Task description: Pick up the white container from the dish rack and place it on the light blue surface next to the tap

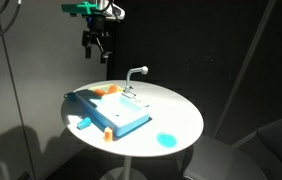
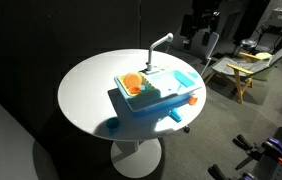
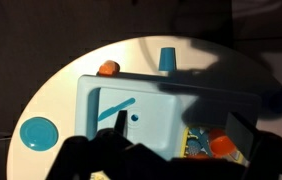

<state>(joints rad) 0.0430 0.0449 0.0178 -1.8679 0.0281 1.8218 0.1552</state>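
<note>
Plainly, the light blue surface (image 3: 161,112) is seen as a flat, rimmed rectangle lying well below the jaws, which are held apart and empty high above the round white surface (image 1: 181,115). The yellow dish rack (image 2: 131,84) is set at one end of the blue unit, beneath the jaws' right side in the wrist view, and orange and blue pieces are held in it. The white container cannot be picked out there with certainty. The tap (image 1: 131,78) is stood at the unit's rim. In the wrist view the jaws are reduced to dark silhouettes.
</note>
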